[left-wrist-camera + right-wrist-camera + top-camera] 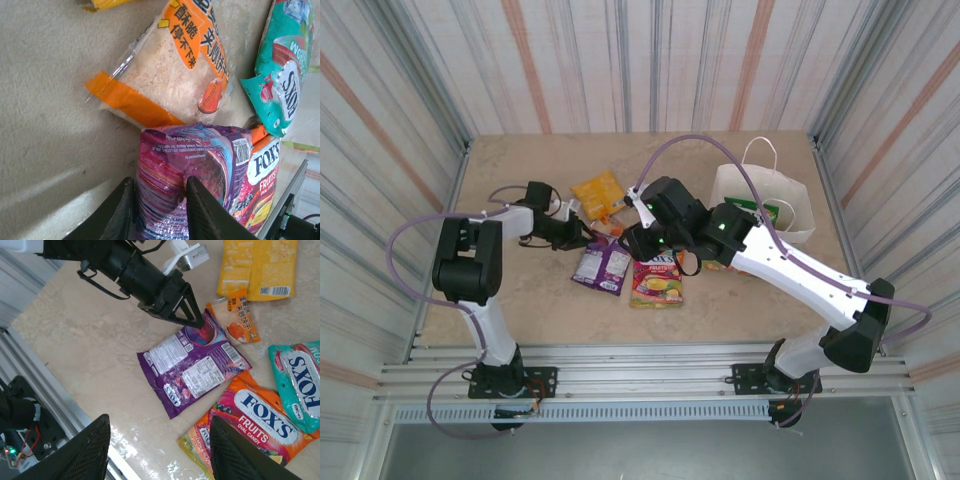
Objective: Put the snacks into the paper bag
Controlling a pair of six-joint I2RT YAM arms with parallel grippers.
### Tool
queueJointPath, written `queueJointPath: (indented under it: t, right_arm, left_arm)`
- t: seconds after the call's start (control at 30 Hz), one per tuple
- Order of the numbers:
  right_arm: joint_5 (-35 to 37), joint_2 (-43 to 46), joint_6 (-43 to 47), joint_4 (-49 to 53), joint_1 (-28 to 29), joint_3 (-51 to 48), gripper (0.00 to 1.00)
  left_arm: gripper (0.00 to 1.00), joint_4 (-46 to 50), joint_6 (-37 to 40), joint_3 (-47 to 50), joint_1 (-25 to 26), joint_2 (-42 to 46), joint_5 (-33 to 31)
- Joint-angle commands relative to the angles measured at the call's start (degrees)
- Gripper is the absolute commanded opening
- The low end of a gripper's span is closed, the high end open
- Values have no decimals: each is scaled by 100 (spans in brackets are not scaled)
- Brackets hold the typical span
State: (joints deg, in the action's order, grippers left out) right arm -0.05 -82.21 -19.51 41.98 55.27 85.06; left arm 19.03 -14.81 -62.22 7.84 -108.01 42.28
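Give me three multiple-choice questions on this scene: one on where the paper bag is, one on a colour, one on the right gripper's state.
1. Where on the table is the paper bag?
A) near left corner
B) far right
C) centre

2. What colour is the packet between the fingers of the left gripper?
A) purple
B) teal
C) gold

3. How is the right gripper?
A) shut on a packet
B) shut, empty
C) open, empty

Answers:
1 B, the top view shows the bag at the far right.
2 A, the fingers press on either side of the purple packet.
3 C, its fingers stand wide apart and grip nothing.
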Motion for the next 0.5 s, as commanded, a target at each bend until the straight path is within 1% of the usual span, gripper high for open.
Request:
queueJointPath:
  t: [0.0,0.1,0.2,0.47]
  right_arm:
    - [-2,106,-71,-44,11,-124,53]
    - [36,249,-73,-142,-41,-245,53]
    - [51,413,-80,-274,-105,-402,52]
    - [6,740,-62,-527,-386,-772,52]
  left_arm:
    - [20,-46,29,95,43,43,107]
    - [7,-48,48,131,51,222,36]
    - [0,-17,75,189,51,413,26]
    - [0,-64,64,436,67,1227,148]
